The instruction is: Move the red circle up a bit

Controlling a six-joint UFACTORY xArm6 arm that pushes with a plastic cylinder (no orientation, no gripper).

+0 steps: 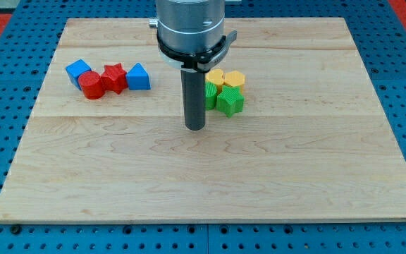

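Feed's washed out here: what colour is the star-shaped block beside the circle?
Red, same as the red circle; the star touches its right side in the camera view.

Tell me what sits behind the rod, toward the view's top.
My tip rests on the board. Behind the rod, at its right edge, a green block and a yellow block are partly covered; their hidden sides and shapes cannot be seen.
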